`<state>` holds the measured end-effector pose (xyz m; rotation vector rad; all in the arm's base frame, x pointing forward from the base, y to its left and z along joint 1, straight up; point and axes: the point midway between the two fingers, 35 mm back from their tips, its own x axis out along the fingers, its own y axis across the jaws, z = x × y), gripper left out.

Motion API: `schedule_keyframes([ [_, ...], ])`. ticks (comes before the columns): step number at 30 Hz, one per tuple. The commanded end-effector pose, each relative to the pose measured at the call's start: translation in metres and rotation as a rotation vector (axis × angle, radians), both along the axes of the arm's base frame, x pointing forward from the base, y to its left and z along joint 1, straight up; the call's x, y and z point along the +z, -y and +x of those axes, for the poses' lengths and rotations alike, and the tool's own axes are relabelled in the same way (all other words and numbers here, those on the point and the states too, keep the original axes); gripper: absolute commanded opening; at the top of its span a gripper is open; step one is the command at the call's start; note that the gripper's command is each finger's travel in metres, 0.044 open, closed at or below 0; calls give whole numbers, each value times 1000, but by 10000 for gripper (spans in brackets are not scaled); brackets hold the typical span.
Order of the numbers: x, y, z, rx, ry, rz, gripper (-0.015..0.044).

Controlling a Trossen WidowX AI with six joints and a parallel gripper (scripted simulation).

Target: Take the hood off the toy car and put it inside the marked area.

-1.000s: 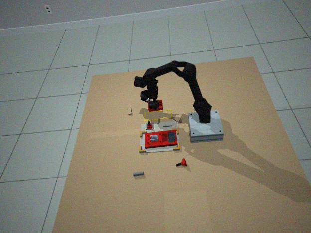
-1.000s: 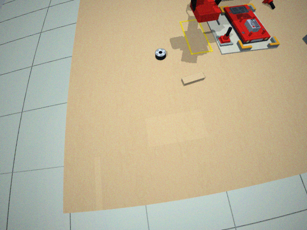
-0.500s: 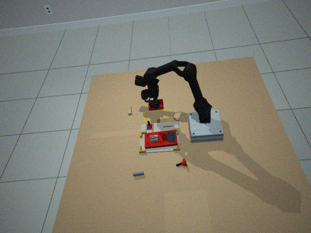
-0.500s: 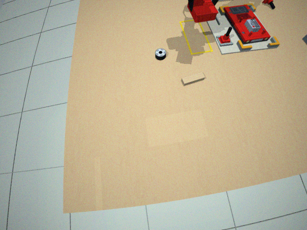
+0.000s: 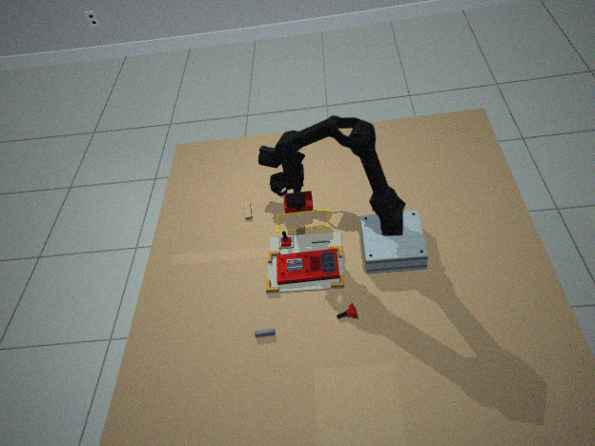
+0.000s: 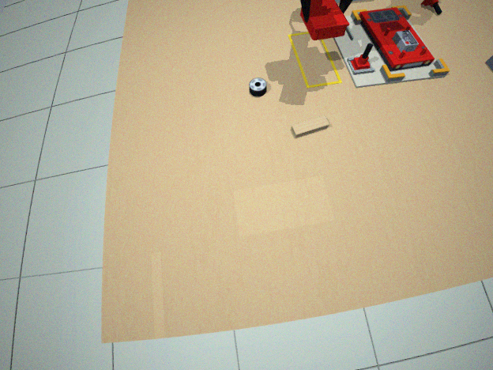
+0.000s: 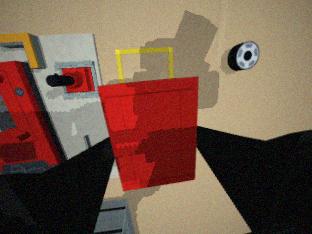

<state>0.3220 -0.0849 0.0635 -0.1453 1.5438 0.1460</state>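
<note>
Hood's off the car and up in the air, right at the yellow box

Top view: the black parallel-jaw gripper [image 5: 294, 200] is clamped on the red blocky hood [image 5: 297, 201], hanging by the far edge of the yellow-outlined rectangle [image 5: 302, 218]; the red toy car chassis [image 5: 307, 265] sits on its grey plate just nearside. Exterior view: the hood [image 6: 323, 20] overlaps the outline's [image 6: 314, 60] corner nearest the car [image 6: 393, 37]; a black-and-white wheel [image 6: 257, 86] and a tan wooden block [image 6: 310, 126] lie apart from it on the tan table. Wrist view: the hood [image 7: 152, 132] covers most of the outline [image 7: 144, 52], black fingers on both sides.
</note>
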Motion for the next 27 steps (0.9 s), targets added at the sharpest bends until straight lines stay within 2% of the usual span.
schedule_keyframes([
  [1, -4, 1, 0, 4, -2, -3, 0],
  [27, -19, 1, 1, 4, -2, -3, 0],
])
